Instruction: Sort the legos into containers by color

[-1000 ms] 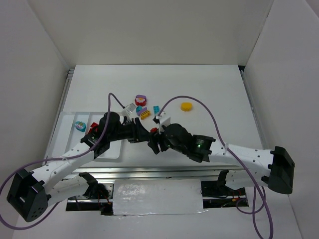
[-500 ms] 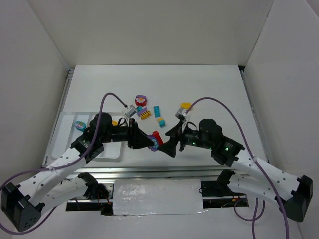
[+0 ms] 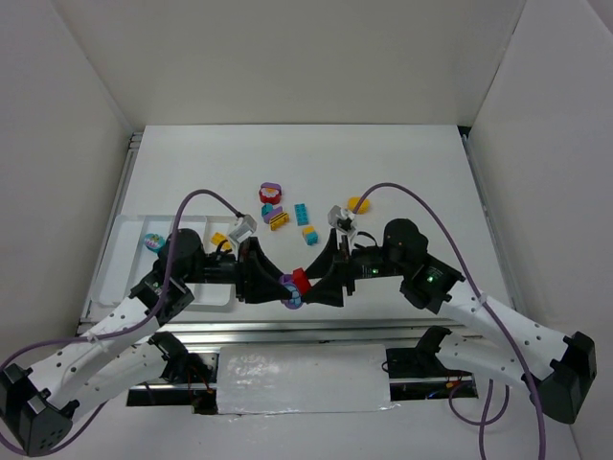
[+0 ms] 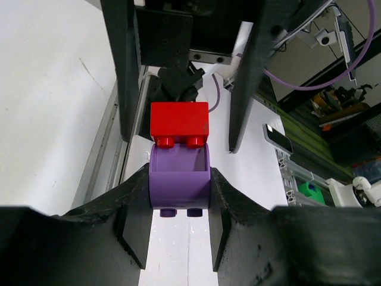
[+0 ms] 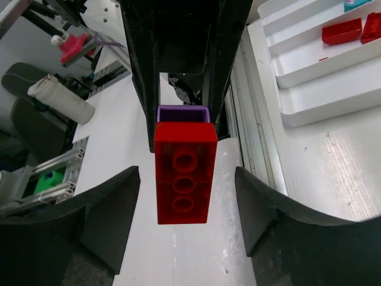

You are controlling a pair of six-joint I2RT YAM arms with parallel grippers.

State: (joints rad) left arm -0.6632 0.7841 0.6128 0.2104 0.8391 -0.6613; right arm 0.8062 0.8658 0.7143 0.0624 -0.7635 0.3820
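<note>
My left gripper (image 3: pixel 285 289) is shut on a purple brick (image 4: pixel 178 179), held above the table near the front edge. A red brick (image 4: pixel 178 122) is stuck onto the purple brick's far end. My right gripper (image 3: pixel 314 286) faces the left one. In the right wrist view its jaws (image 5: pixel 186 179) stand wide open on either side of the red brick (image 5: pixel 186 179) without touching it. Loose legos lie mid-table: a purple-and-red one (image 3: pixel 271 193), a yellow one (image 3: pixel 279 219), teal ones (image 3: pixel 301 210) and a round yellow one (image 3: pixel 358 204). The white tray (image 3: pixel 129 251) lies at the left.
The tray holds a teal-and-purple piece (image 3: pixel 152 241) and a yellow piece (image 3: pixel 219 238). The right wrist view shows red bricks (image 5: pixel 342 31) in one compartment. The table's metal front rail (image 3: pixel 306 333) runs just below both grippers. White walls enclose the table.
Both grippers have moved toward the table's near edge and now face each other, with the joined purple and red bricks between them. The right arm has lifted its gripper higher.
</note>
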